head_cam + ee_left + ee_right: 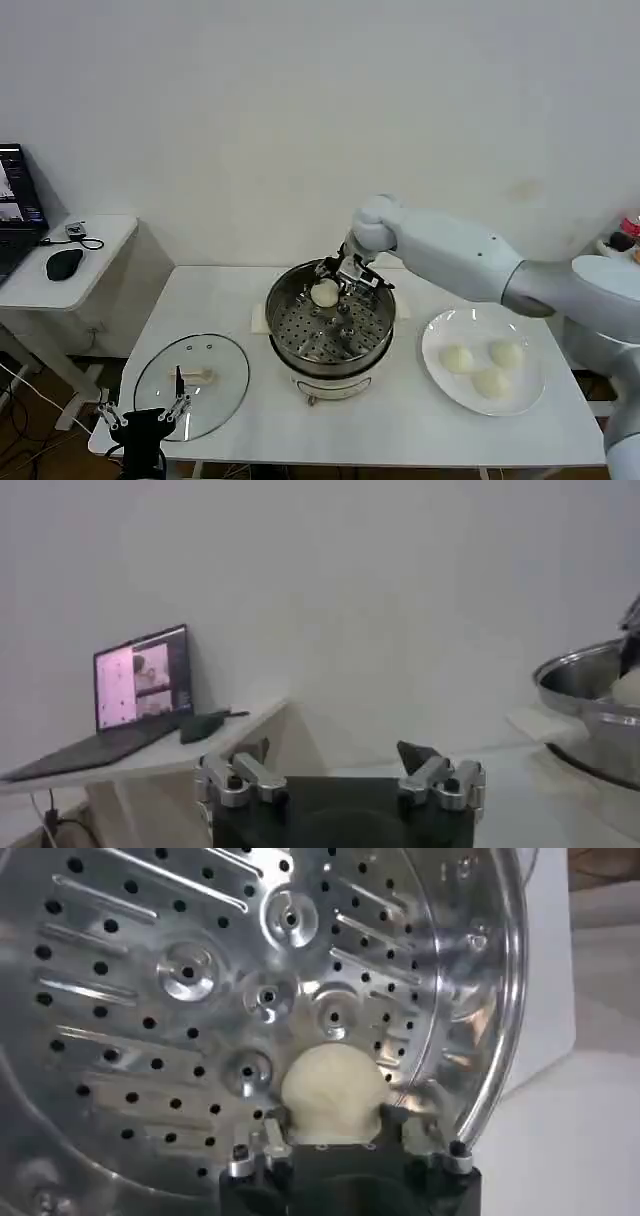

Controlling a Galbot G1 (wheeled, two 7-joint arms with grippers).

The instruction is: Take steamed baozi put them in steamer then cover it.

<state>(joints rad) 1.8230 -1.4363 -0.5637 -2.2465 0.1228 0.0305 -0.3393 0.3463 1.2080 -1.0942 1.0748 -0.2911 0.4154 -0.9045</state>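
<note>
Right claw (335, 1130) lets go of a baozi (333, 1091) in the unmarked steamer (328, 335).

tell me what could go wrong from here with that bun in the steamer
1. The right gripper opens around the soft baozi on the perforated tray; it could dent, or stick to a finger on release.
2. It sits near the steamer back wall, so it may end up against the wall.
</note>
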